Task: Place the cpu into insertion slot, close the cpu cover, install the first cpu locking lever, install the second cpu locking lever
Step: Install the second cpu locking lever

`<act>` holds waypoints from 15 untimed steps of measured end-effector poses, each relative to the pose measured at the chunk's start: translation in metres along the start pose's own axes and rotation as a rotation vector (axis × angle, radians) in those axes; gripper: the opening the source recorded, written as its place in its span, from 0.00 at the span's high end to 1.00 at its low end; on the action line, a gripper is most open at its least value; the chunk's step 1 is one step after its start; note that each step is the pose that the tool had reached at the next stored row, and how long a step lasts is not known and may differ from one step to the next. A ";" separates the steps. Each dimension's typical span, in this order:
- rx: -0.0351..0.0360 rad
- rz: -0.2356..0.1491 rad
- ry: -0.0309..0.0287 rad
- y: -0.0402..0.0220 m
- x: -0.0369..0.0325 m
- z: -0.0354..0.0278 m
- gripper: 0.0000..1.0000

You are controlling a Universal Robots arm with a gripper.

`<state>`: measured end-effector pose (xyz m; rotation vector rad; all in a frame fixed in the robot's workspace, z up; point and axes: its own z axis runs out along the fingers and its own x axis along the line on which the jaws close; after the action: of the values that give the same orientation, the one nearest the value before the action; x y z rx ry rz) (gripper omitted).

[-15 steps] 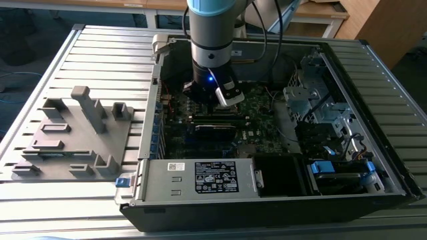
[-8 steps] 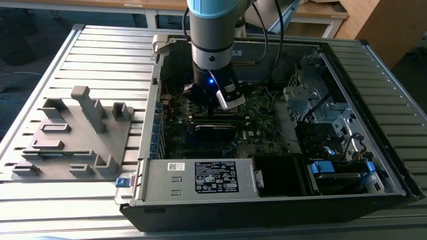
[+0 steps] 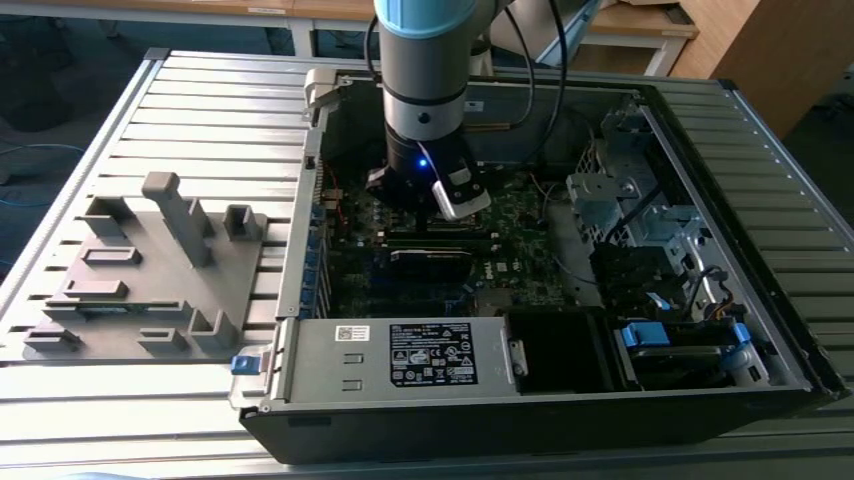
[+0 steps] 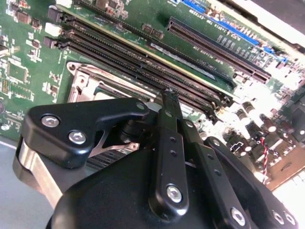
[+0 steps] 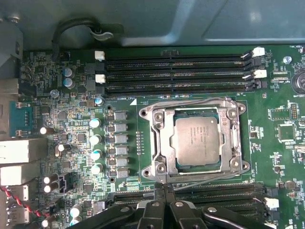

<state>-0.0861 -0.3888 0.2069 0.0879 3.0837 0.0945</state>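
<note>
In the first wrist view we see the cpu point(image 5: 197, 141) seated in the insertion slot point(image 5: 181, 165), with the cpu cover point(image 5: 164, 143) lying flat around it. The gripper point(image 5: 164, 187) hangs just beside the socket's edge, its fingers point(image 4: 169, 102) pressed together, holding nothing.

I see the case point(image 3: 534, 400) lying on the table point(image 3: 200, 110), with the fixture point(image 3: 147, 270) beside it toward the exterior view's left. The motherboard point(image 3: 521, 250) lies inside the case. In the first wrist view, the cpu point(image 5: 198, 140) sits in the slot point(image 5: 178, 164), the cover point(image 5: 162, 143) flat around it. Memory slots point(image 5: 176, 71) run along one side of the cpu, more memory slots point(image 5: 228, 200) along the opposite side. The gripper point(image 5: 164, 191) stands just beside the cover, over the latter slots.
</note>
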 end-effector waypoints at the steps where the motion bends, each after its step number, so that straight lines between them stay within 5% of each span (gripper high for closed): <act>1: -0.0007 -0.009 0.0006 0.0000 0.0000 0.0001 0.89; 8: -0.0047 -0.061 0.0040 0.0000 0.0001 0.0004 0.89; 15: -0.0268 -0.060 0.0045 0.0000 0.0002 0.0008 0.89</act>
<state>-0.0862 -0.3887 0.2060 -0.0059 3.0854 0.1334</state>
